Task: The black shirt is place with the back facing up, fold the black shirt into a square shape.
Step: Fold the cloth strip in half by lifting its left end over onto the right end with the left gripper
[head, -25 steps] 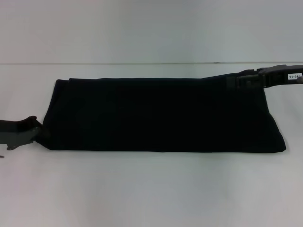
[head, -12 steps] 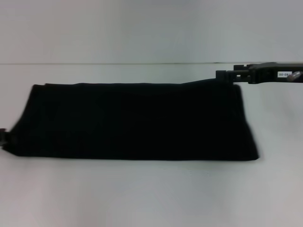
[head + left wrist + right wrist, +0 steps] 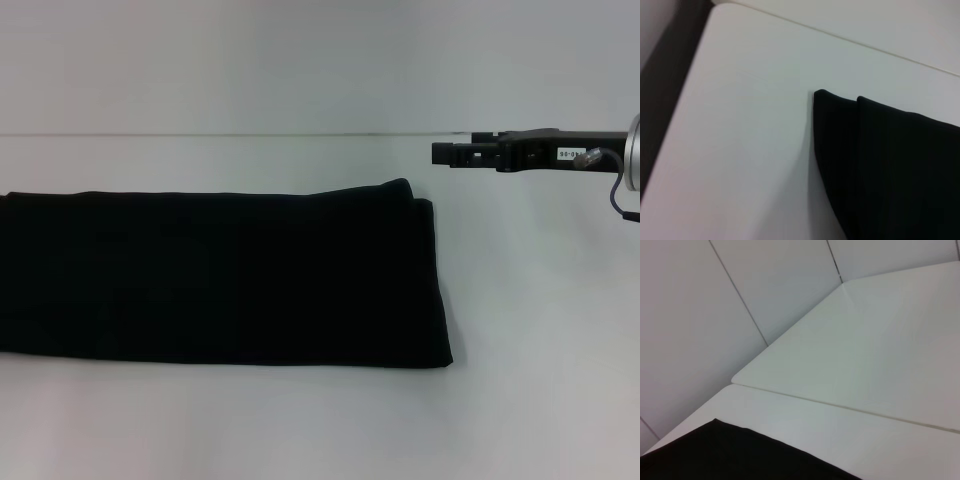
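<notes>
Right now your black shirt (image 3: 215,275) lies flat on the white table (image 3: 520,400) as a long folded band, running off the left edge of the head view and ending right of centre, where two layered edges show at its far right corner. Your right gripper (image 3: 440,153) hovers past that far right corner, clear of the cloth; its jaws are apart. Your left gripper is out of sight.
</notes>
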Motion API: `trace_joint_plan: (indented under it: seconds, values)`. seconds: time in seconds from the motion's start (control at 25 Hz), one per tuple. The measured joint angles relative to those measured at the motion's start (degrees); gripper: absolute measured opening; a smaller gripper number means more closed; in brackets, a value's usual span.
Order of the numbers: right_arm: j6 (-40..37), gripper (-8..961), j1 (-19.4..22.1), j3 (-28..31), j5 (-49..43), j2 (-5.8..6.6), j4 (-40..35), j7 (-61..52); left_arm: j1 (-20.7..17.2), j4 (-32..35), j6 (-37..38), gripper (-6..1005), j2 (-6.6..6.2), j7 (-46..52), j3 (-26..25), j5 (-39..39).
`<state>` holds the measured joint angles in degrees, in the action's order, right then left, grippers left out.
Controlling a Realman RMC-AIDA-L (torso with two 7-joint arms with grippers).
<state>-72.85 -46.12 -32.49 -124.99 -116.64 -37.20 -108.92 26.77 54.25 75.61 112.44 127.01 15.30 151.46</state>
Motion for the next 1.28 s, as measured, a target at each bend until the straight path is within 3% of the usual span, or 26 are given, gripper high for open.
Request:
trace_joint_plan:
  seconds: [0.24,0.36,0.52,0.64,0.68,0.72,0.76,0.96,1.04,1.16,1.28]
  values:
    - [0.4,916,0.5,0.2,0.0,0.07,0.0,0.5,1.4,0.1,2.7,31,-0.19,-0.1,0.2,-0.9]
    - [1.4,915,0.9,0.5,0.5,0.39,-0.1,0.9,4.3,-0.3,7.1,31,-0.42,0.2,0.3,-3.2]
    - [4.1,914,1.2,0.6,1.9,0.99,-0.2,1.4,11.7,-4.0,12.8,31,-0.27,0.7,2.0,-7.2]
    - [5.8,913,1.8,0.6,3.3,1.62,-0.6,1.6,17.7,-7.2,14.7,31,1.55,1.3,4.6,-9.3]
    - [6.0,913,2.2,0.6,3.9,2.04,-0.6,1.8,17.7,-7.2,14.7,31,1.55,1.3,4.6,-9.3]
    - [6.0,912,2.5,0.6,4.4,2.41,-0.6,2.1,21.9,-8.8,14.8,31,4.45,1.6,7.0,-12.1]
    - [5.9,912,2.8,0.6,4.8,2.86,-0.6,2.3,22.5,-9.1,14.8,31,4.98,1.6,7.3,-12.5]
    - [4.9,911,4.2,0.5,5.1,4.28,-0.7,2.9,26.2,-17.2,7.7,32,11.22,-1.1,10.9,-19.9]
    - [4.7,910,4.6,0.2,5.1,4.49,-0.7,3.0,26.4,-26.2,1.3,34,11.93,-6.7,11.8,-25.8]
    - [4.7,909,5.0,0.1,5.0,4.74,-0.7,3.2,25.8,-42.4,-6.7,39,11.84,-18.3,11.8,-35.5]
    - [4.6,908,5.0,0.0,4.8,4.85,-0.7,3.5,23.9,-50.3,-8.3,44,12.22,-27.6,10.9,-41.6]
